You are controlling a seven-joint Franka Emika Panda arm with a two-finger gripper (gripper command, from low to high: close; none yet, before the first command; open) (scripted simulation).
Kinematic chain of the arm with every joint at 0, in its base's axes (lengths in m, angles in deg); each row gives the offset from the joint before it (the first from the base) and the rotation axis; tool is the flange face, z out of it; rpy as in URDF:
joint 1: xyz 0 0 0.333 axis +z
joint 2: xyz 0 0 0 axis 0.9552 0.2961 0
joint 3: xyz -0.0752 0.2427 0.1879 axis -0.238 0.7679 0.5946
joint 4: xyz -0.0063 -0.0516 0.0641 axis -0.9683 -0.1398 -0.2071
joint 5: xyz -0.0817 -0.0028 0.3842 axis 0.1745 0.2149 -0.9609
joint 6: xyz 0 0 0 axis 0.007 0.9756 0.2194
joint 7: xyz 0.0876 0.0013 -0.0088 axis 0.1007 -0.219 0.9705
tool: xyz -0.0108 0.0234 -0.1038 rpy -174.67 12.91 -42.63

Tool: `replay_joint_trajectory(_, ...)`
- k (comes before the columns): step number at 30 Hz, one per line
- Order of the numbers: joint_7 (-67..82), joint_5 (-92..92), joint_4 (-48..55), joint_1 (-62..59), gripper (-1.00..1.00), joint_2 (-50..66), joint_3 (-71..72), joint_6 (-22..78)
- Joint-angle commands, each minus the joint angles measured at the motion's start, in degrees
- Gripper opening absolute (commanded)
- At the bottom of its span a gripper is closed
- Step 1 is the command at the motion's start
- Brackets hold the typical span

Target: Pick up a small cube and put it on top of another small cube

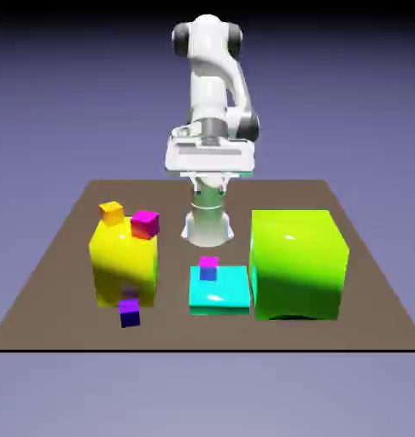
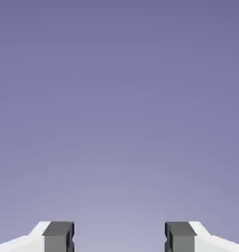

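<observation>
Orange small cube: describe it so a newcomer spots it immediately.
Find the big yellow block toward the exterior view's left. The orange cube shows at its upper left corner, as seen there. Its yellowish-orange colour sets it apart from the slightly larger magenta cube to its right.

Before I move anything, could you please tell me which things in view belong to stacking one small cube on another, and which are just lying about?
For the job:
- dark navy-blue small cube
- small orange cube

Lying about:
- yellow block
- magenta cube
- blue cube with magenta top
- cyan slab
- green block
</observation>
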Motion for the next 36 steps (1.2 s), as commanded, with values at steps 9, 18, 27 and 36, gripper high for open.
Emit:
replay_joint_trajectory(9, 6.25, 3.5, 14.02, -2.64, 0.0, 18.69, -3.08, 17.26)
replay_joint_trajectory(18, 12.49, 7.0, 28.03, -5.29, 0.0, 37.38, -6.15, 34.51)
replay_joint_trajectory(27, 18.73, 10.5, 42.05, -7.93, 0.0, 56.07, -9.23, 51.76)
replay_joint_trajectory(36, 19.47, 11.98, 42.02, -9.79, -1.0, 65.82, -10.11, 47.2)
